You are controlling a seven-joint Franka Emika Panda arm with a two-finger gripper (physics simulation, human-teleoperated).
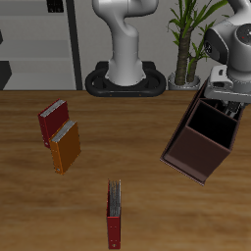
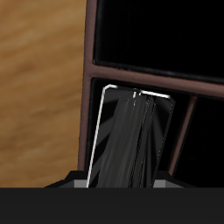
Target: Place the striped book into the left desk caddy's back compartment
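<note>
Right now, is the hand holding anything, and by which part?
Yes: the striped book, gripped at one edge, its free end down inside the caddy. The exact contact is hidden.

white-and-grey jointed arm (image 1: 231, 41) reaching down from high at the back, wrist bent downward. dark two-finger claw (image 1: 222, 93) lowered, pointing down, clamped on a thin striped black-and-white book (image 2: 129, 140) held upright between its fingers.

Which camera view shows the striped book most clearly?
The wrist view: the striped book fills its middle, held inside the left desk caddy. The exterior view hides the book behind the gripper; no stripes are visible there.
</note>
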